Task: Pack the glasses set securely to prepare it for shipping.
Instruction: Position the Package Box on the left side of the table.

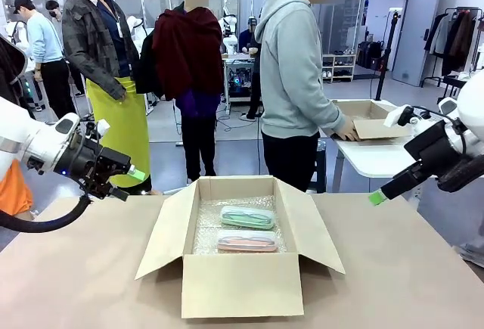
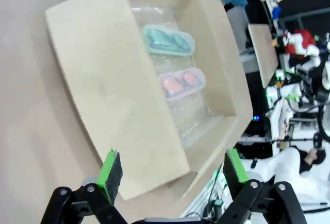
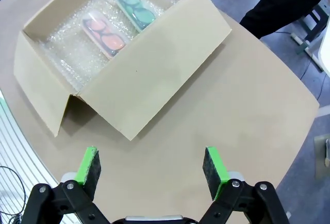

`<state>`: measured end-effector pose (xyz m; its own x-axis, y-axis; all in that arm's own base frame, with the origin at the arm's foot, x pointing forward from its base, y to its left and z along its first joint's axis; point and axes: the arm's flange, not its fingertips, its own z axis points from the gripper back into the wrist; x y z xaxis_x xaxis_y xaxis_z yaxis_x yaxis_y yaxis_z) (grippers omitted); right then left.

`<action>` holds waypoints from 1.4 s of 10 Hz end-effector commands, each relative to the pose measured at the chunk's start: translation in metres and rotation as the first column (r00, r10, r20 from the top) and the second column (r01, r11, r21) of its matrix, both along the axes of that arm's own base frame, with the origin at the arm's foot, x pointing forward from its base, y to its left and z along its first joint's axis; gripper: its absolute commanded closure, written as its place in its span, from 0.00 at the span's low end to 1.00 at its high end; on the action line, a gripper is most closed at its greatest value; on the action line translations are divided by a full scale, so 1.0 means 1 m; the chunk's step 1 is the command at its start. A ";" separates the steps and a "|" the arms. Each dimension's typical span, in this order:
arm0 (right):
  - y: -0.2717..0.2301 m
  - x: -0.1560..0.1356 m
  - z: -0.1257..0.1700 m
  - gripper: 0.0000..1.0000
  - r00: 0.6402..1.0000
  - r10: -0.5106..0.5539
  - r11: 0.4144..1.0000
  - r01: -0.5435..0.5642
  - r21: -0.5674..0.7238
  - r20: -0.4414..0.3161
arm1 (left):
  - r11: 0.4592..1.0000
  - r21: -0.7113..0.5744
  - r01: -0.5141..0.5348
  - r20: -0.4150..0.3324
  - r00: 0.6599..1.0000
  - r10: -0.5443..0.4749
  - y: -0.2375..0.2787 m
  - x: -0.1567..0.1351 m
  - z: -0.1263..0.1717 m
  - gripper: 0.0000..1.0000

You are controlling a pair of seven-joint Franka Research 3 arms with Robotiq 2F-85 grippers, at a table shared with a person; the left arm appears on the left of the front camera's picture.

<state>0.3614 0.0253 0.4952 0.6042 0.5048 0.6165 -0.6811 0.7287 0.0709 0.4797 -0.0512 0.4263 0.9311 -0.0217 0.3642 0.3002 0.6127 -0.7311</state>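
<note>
With the left gripper (image 1: pixel 127 181) at nine o'clock and the right gripper (image 1: pixel 377 197) at three held wide and empty, the mint case (image 1: pixel 247 217) and pink case (image 1: pixel 247 240), left uncovered in the open box (image 1: pixel 231 287), could be jostled if sealed unpadded.

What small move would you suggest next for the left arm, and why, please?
Probably bring the open left gripper toward the left flap of the cardboard box to start folding it shut. The mint green case and pink case already lie side by side on bubble wrap inside, the flaps are spread open, and the right gripper hovers open, holding nothing.
</note>
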 end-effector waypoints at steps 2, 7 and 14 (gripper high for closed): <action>0.003 -0.001 -0.001 0.00 1.000 -0.021 1.000 0.021 -0.002 -0.003 | 0.993 -0.103 -0.051 -0.086 0.995 0.042 0.009 0.036 -0.048 0.00; 0.003 -0.001 -0.001 0.00 1.000 -0.021 1.000 0.021 -0.002 -0.003 | 0.978 -0.188 -0.092 -0.202 0.978 0.053 0.015 0.052 -0.121 0.00; 0.003 -0.001 -0.001 0.00 1.000 -0.021 1.000 0.021 -0.002 -0.003 | 0.954 -0.277 -0.116 -0.270 0.962 0.039 -0.008 0.048 -0.162 0.00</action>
